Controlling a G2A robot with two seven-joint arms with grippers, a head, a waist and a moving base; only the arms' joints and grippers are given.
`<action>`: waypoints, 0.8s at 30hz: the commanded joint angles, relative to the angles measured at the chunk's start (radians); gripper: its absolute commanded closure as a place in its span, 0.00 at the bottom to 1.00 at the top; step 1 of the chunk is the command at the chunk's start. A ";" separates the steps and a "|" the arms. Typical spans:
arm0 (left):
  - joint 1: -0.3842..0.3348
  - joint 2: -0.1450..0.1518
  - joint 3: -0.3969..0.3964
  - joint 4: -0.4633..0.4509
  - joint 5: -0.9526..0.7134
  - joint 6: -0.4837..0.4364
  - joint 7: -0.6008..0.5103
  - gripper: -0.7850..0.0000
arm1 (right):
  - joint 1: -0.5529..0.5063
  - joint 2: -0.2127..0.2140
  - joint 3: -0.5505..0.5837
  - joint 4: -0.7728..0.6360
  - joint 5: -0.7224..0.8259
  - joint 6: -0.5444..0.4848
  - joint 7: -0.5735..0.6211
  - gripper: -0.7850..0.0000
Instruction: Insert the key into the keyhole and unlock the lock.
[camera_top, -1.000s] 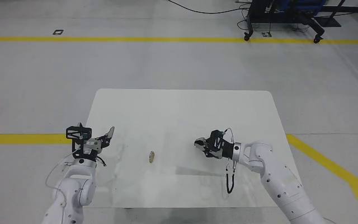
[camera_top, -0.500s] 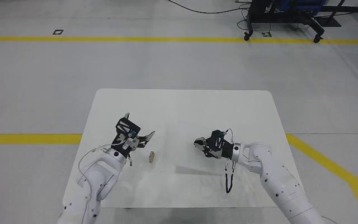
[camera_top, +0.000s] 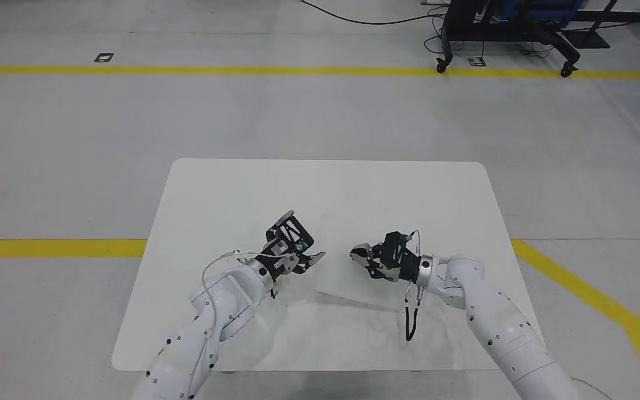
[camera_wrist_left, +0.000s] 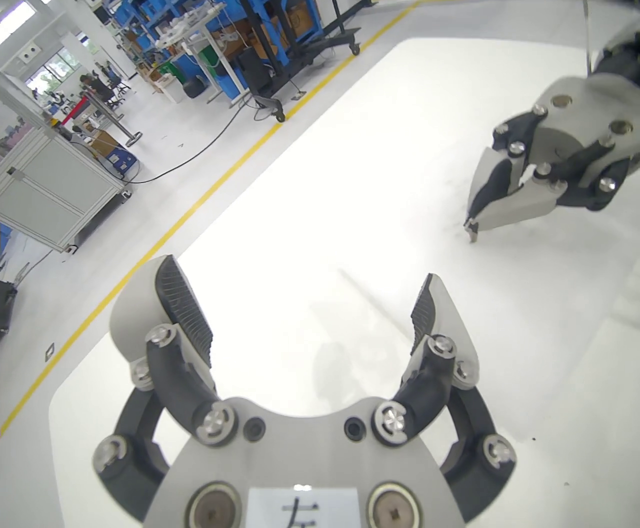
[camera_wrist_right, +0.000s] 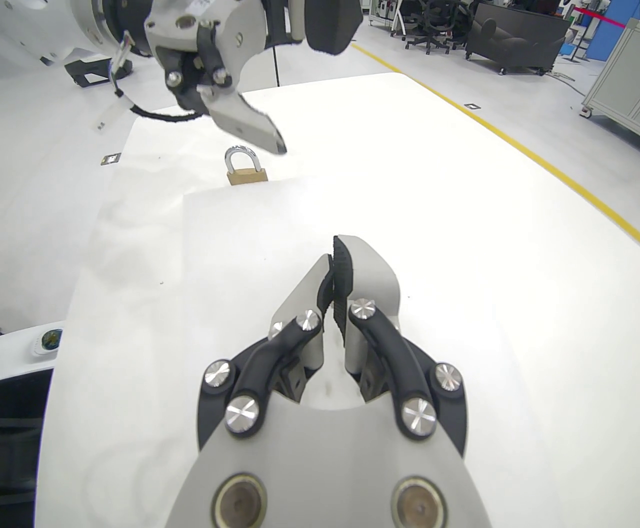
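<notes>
Right gripper (camera_wrist_right: 336, 255): pads clenched together. The left wrist view shows a small dark nub at its tips. I read that as the key (camera_wrist_left: 472, 233), pinched with very little sticking out.

Risk 1: with such a short stick-out and a thin pinch, the key can pivot or slip in the pads when it meets the keyhole, especially off-axis. I can't tell the blade's orientation, so it may need a roll to line up.

Ahead of those tips is bare table (camera_wrist_right: 450, 200), then the lock (camera_wrist_right: 245, 169), well apart and off to one side of the gripper's axis. It has a brass body and stands upright on the table, shackle up. The keyhole is too small to make out. Nothing is gripping the lock.

Risk 2: the lock is loose, so pushing the key in would likely just shove it across the table unless it's held first.

Left gripper (camera_wrist_left: 300, 276): released, jaws wide, empty, hovering well above the table, fingers reaching past the lock. From the right wrist, one fingertip overlaps the shackle. My read is that the lock sits under or behind its fingers, not between them.

Risk 3: closing from here grabs air. It also sits near the key's path, so the two sets of tips could collide.
</notes>
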 joint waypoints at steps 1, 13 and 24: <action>-0.013 -0.003 0.024 0.017 0.041 0.015 -0.014 0.00 | 0.007 -0.001 -0.005 0.009 -0.009 0.009 -0.019 1.00; -0.050 -0.021 0.097 0.105 0.176 0.097 -0.060 0.00 | 0.027 0.000 -0.026 0.056 -0.058 0.021 -0.114 1.00; 0.043 -0.006 -0.124 -0.058 -0.101 0.170 0.138 0.00 | -0.013 0.014 0.022 0.066 0.065 -0.117 -0.321 1.00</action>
